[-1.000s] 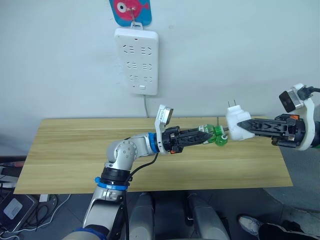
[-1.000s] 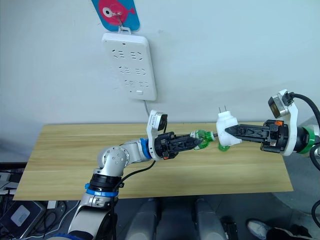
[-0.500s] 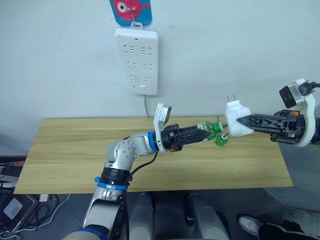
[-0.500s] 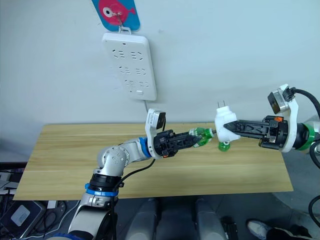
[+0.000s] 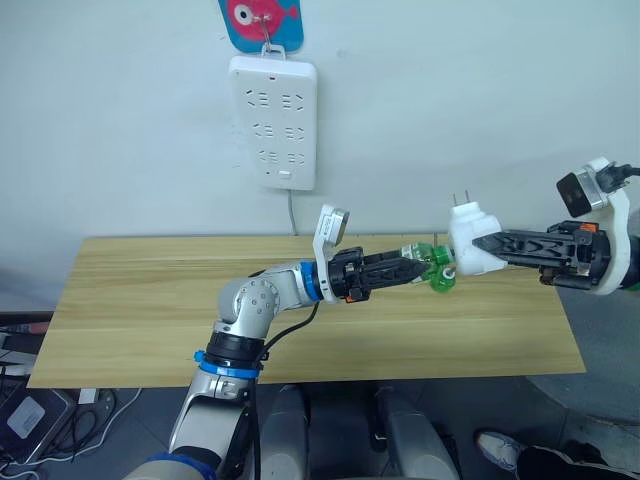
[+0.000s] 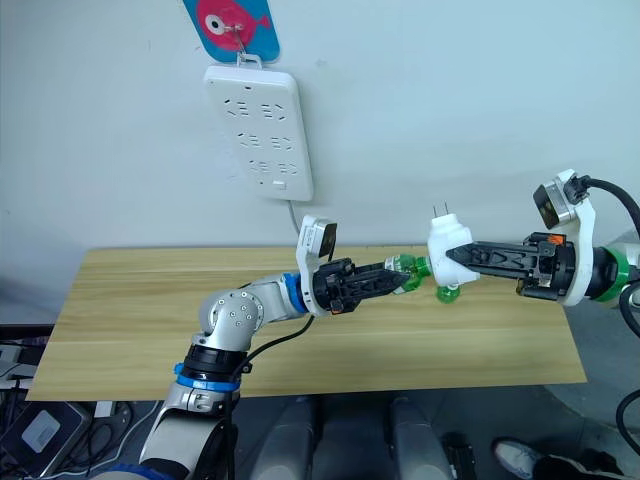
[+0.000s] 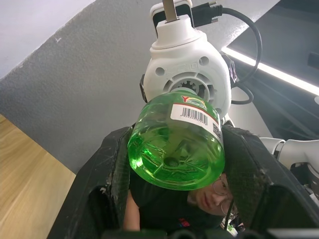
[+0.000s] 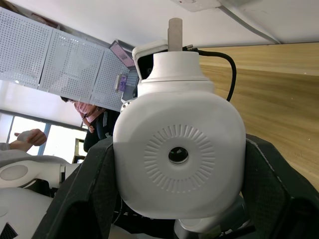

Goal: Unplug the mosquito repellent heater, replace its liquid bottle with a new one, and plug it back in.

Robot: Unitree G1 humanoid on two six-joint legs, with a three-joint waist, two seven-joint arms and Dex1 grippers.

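My right gripper (image 5: 482, 243) is shut on the mosquito repellent heater (image 5: 467, 247), a small white rounded unit held in the air over the table's right side with its plug pins pointing up. My left gripper (image 5: 418, 267) is shut on a green liquid bottle (image 5: 429, 261), and the bottle's neck end meets the heater's underside. In the left wrist view the bottle (image 7: 175, 149) sits between the fingers, right against the heater (image 7: 184, 64). The right wrist view faces the heater's (image 8: 179, 149) top with its round hole. A second green bottle (image 5: 444, 284) lies on the table just below.
A long white power strip (image 5: 273, 122) hangs on the wall under a fish-shaped hook (image 5: 262, 20), its cable dropping behind the wooden table (image 5: 140, 300). A person (image 8: 94, 119) shows in the background of the wrist views.
My left arm has pushed the bottle a little to the right, up to the heater. The right gripper has lifted the heater slightly and drawn it left.
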